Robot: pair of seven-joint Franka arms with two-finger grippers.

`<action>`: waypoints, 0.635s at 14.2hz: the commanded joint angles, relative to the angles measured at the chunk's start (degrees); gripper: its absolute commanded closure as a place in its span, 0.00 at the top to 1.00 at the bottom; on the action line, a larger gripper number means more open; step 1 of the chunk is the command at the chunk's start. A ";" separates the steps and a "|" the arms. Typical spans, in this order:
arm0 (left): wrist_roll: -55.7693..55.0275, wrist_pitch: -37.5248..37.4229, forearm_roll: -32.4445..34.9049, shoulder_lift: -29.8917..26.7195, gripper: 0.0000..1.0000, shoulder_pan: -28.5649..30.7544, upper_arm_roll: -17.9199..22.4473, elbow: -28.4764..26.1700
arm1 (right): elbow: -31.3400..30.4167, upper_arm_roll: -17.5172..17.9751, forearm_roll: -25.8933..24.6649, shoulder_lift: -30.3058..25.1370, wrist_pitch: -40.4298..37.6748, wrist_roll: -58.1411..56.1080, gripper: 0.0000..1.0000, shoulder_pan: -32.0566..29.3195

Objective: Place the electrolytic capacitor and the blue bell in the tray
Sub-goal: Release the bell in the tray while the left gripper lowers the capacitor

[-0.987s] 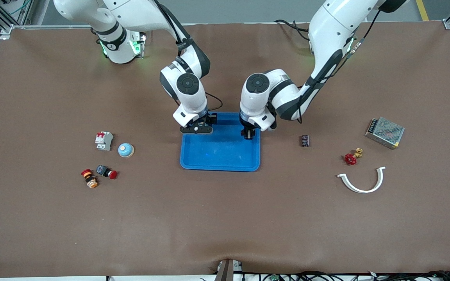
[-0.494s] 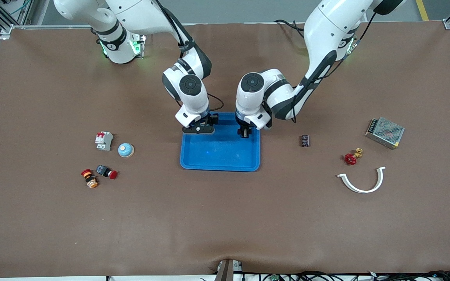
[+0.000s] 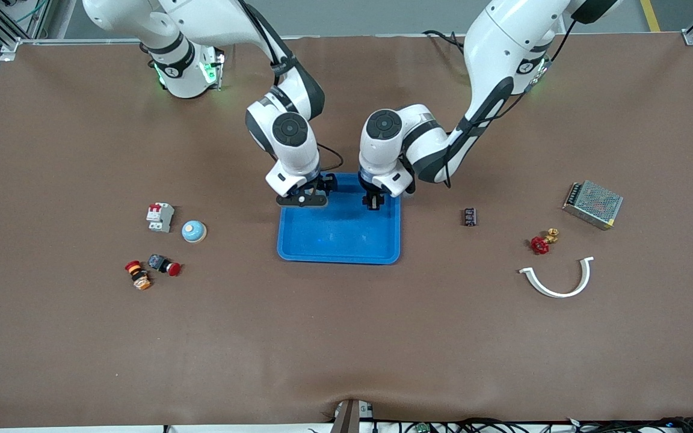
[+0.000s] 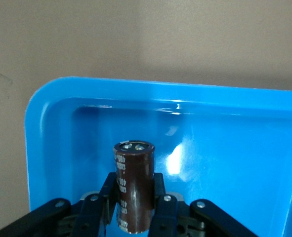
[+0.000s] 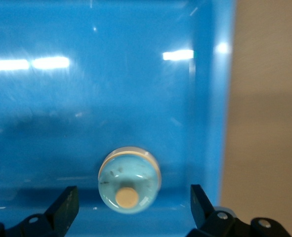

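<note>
**A:** Front view first. How do the arms stand?

**B:** Both reach in from their bases and bend down at the wrist. The right gripper [image 3: 304,197] is over the bright blue shallow plastic tray [image 3: 340,237], at the corner toward the right arm's end. The left gripper [image 3: 374,201] is over the same rim, toward the left arm's end.

**A:** Any room around the tray?

**B:** Brown desk [image 3: 346,337] lies open on all sides of it. A second pale blue bell [image 3: 194,231] sits beside a white circuit breaker [image 3: 160,216], well apart toward the right arm's end. A small dark component [image 3: 470,216] lies toward the left arm's end.

**A:** And the left wrist view?

**B:** The left gripper is clenched on a dark brown cylindrical electrolytic capacitor [image 4: 133,190]. It is over the tray's floor near a rounded corner.

**A:** The right wrist view?

**B:** The black fingers [image 5: 64,207] are spread wide and released. The pale blue dome-shaped bell [image 5: 130,180] sits in the tray between them, touching neither and just beside the raised rim.
</note>
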 commanded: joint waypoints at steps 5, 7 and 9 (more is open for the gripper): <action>-3.64 0.21 1.86 3.06 0.00 -1.23 0.56 2.74 | 0.01 -1.09 -2.74 -10.88 -14.38 -17.84 1.00 -11.67; -3.73 0.30 1.86 3.24 0.00 -1.49 0.56 2.74 | -0.26 -1.09 -6.87 -11.15 -14.56 -20.73 1.00 -14.48; -3.65 0.30 1.86 3.59 0.00 -1.50 0.56 2.74 | -0.26 -1.09 -7.41 -10.98 -14.30 -24.78 1.00 -17.99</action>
